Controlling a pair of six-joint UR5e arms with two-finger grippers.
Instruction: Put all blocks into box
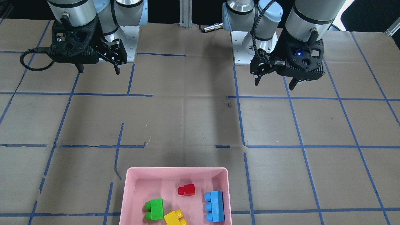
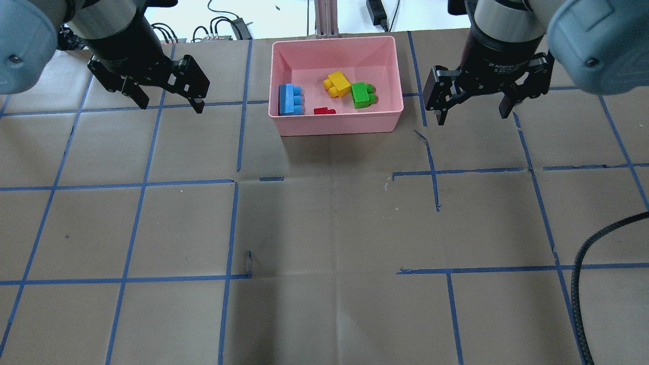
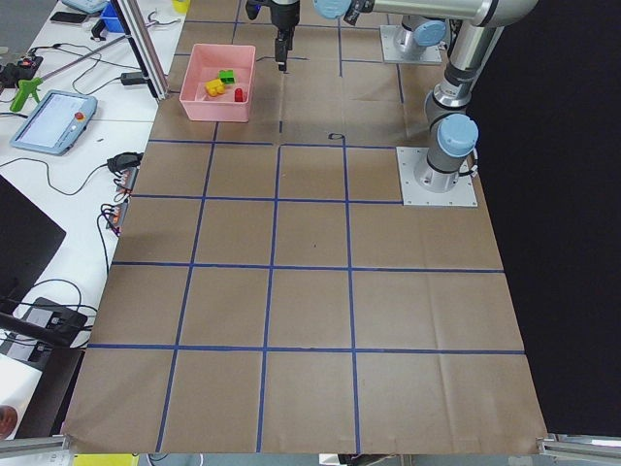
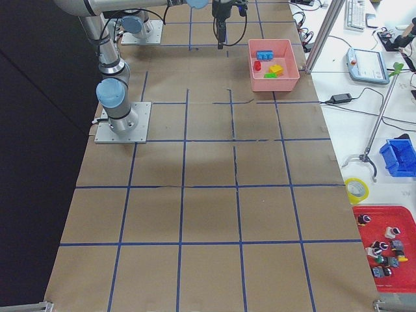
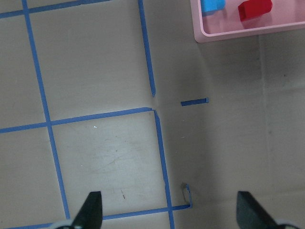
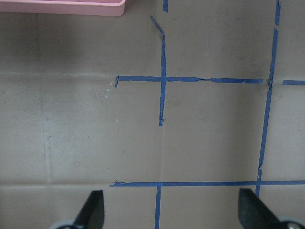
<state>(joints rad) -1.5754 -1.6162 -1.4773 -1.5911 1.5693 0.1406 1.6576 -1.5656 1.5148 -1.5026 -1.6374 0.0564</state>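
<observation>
Matt creased brown paper [image 2: 324,228] below the matt black left gripper [image 2: 171,106]; beside it, smooth pink plastic box [image 2: 337,124], glossy blocks [image 2: 361,95]

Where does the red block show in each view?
Front-facing: red block lower centre, in the pink box.
Overhead: top centre.
Exterior left: upper left.
Exterior right: upper, right of centre.
Left wrist: top right corner.
Right wrist: not in it.
Landmark: the pink box around it.
</observation>
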